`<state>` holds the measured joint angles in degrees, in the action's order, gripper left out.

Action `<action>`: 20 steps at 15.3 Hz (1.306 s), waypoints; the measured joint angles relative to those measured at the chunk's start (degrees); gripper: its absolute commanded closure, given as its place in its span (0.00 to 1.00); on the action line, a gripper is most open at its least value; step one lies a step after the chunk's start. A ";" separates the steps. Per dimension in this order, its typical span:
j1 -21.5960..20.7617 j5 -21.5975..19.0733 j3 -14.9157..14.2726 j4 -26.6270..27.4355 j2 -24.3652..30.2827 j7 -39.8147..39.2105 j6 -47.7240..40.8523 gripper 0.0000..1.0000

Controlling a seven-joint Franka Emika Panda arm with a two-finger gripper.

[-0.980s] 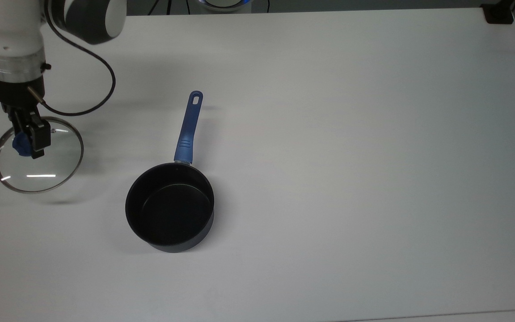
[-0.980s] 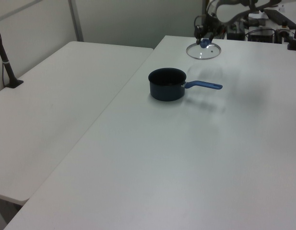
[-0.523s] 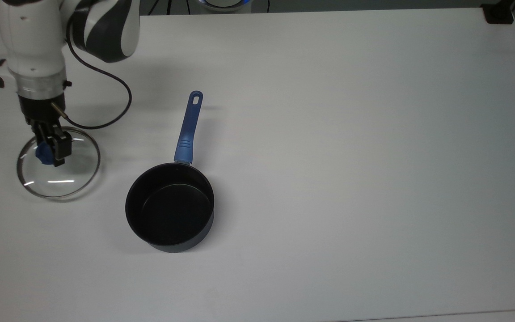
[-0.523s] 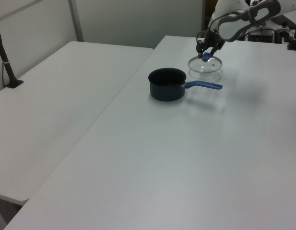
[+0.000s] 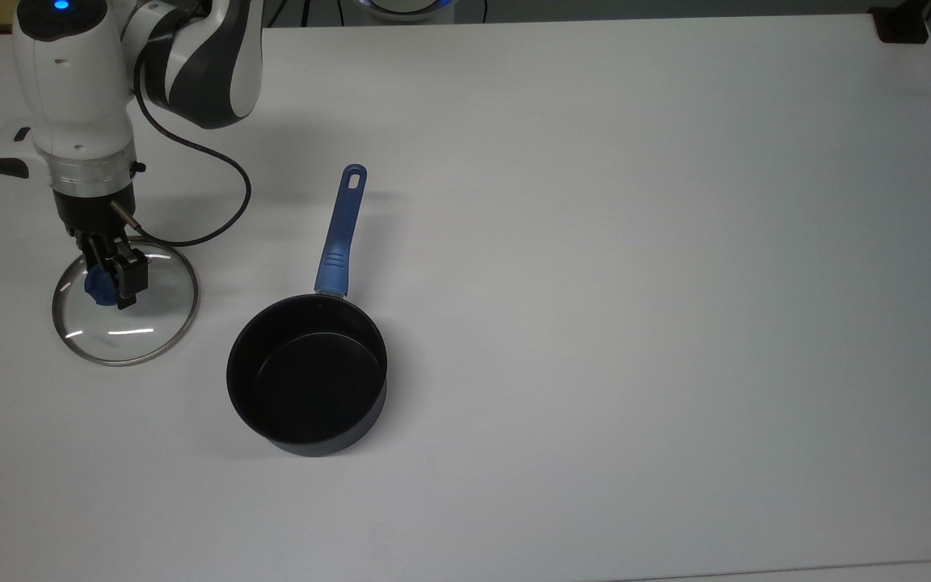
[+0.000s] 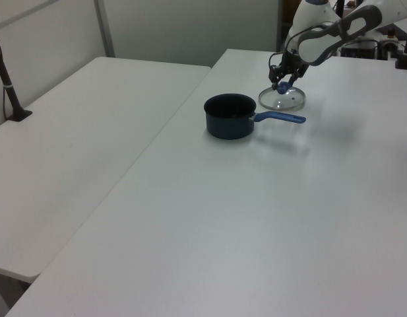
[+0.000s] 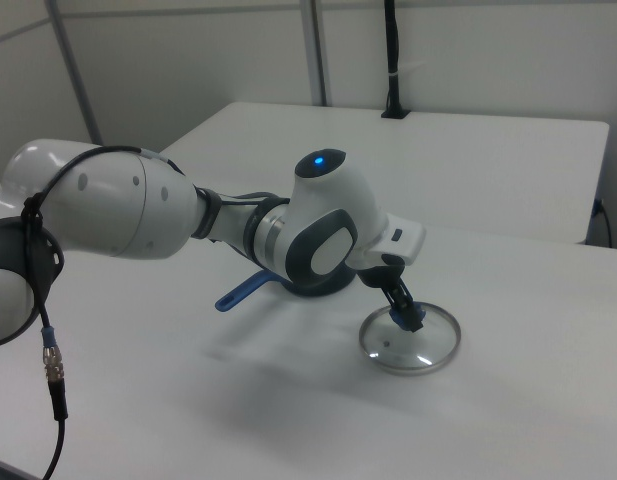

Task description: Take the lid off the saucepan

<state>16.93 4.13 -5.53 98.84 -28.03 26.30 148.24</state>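
Note:
The saucepan stands uncovered on the white table, black with a dark inside, and its blue handle points toward the top view's top. The glass lid is well to its left in the top view, level and down at the tabletop. My gripper comes down from above and is shut on the lid's blue knob. The left view has the lid and gripper behind the saucepan. In the right view my arm hides most of the saucepan, beside the lid.
A black cable loops from my wrist over the table between lid and handle. A black clamp sits at the top view's top right corner. A second white table adjoins on the left view's left, with a black post.
My gripper has carried the lid toward the top view's right and downward, nearer the saucepan and lower over the table. The saucepan has not moved.

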 measured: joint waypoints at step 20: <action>-11.83 -1.73 2.13 -2.46 17.16 0.57 -30.19 0.00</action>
<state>5.10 2.40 -3.40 96.38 -10.88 26.87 118.05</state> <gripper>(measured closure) 0.000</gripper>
